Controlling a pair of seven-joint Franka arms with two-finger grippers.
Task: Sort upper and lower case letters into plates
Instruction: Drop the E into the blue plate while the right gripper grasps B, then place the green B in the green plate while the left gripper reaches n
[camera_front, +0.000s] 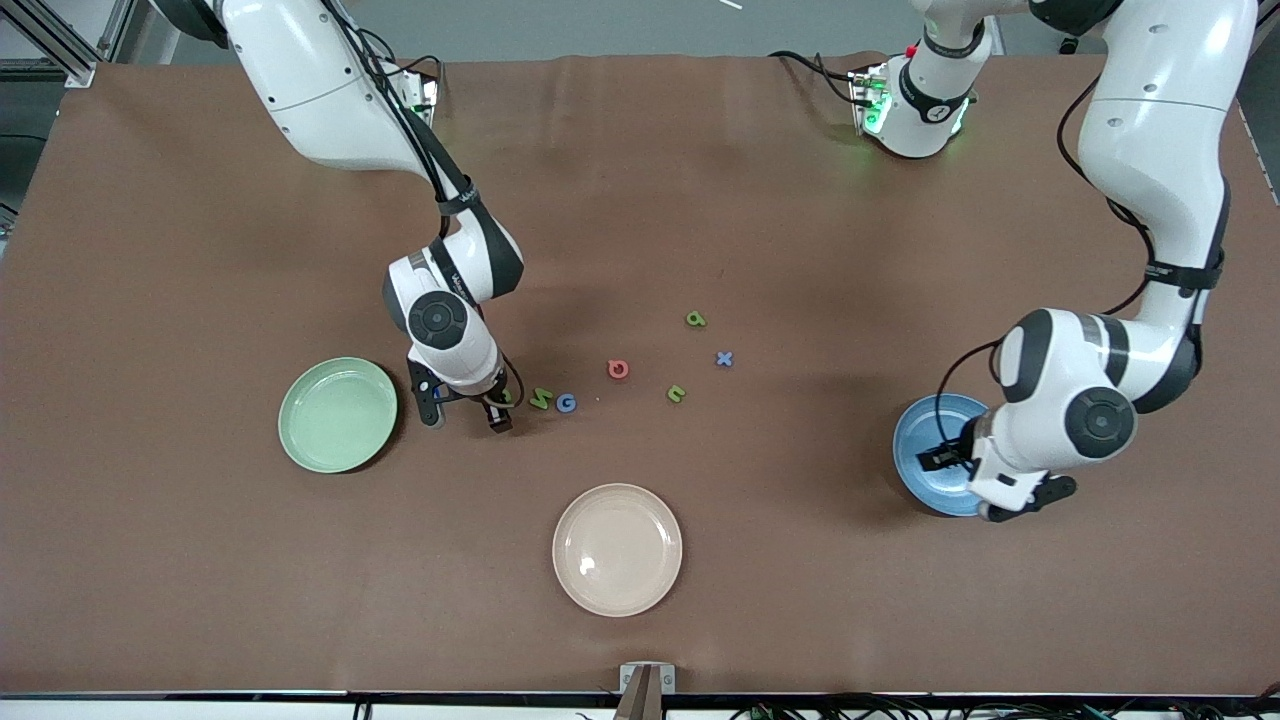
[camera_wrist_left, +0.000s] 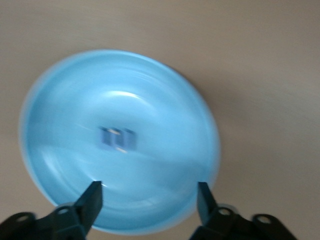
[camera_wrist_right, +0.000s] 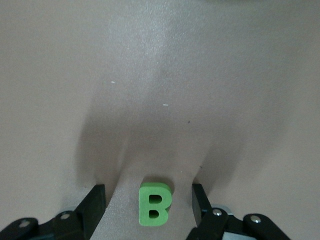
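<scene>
Front view, green plate (camera_front: 337, 414): a pale green plate is seen toward the right arm's end of the table, with nothing visible in it.
Right gripper (camera_front: 466, 406): it is lowered to the table just beside the green plate; in the right wrist view the fingers (camera_wrist_right: 94, 206) are spread wide, with a green letter B (camera_wrist_right: 154, 203) lying flat on the mat between them, touched by neither.
Letters near the right gripper: a green N (camera_front: 541, 398) and a blue G (camera_front: 567, 403) are laid side by side, close to the gripper.
Middle letters: a red letter (camera_front: 618, 369), a green n (camera_front: 677, 393), a green letter (camera_front: 696, 319) and a blue x (camera_front: 724, 358) are scattered apart on the brown mat (camera_front: 800, 220).
Cream plate (camera_front: 617, 549): it is placed nearer to the front camera than the letters.
Blue plate (camera_front: 925, 440): it is set toward the left arm's end of the table; a blue letter (camera_wrist_left: 118, 138) is seen lying in its middle, blurred.
Left gripper (camera_wrist_left: 149, 200): it is held over the blue plate, its fingers spread apart and gripping nothing.
</scene>
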